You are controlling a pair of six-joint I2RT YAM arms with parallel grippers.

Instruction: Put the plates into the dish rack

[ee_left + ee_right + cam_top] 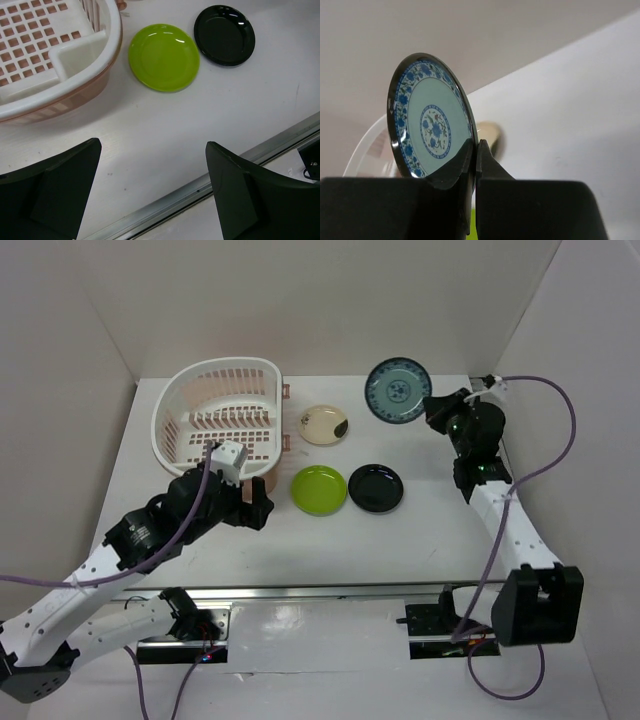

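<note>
My right gripper (432, 408) (474, 146) is shut on the rim of the dark teal patterned plate (397, 391) (427, 117), which it holds lifted and tilted at the back right of the table. The cream plate (325, 425), the lime green plate (319, 489) (164, 56) and the glossy black plate (376, 488) (224, 34) lie flat on the table right of the dish rack (200, 407) (70, 55). My left gripper (262, 508) (152, 145) hangs open over bare table just in front of the rack, holding nothing.
White walls close in the table (340, 540) at the back and both sides. A metal rail (330, 590) (200, 187) runs along the near edge. The right arm's purple cable (560, 420) loops near the right wall.
</note>
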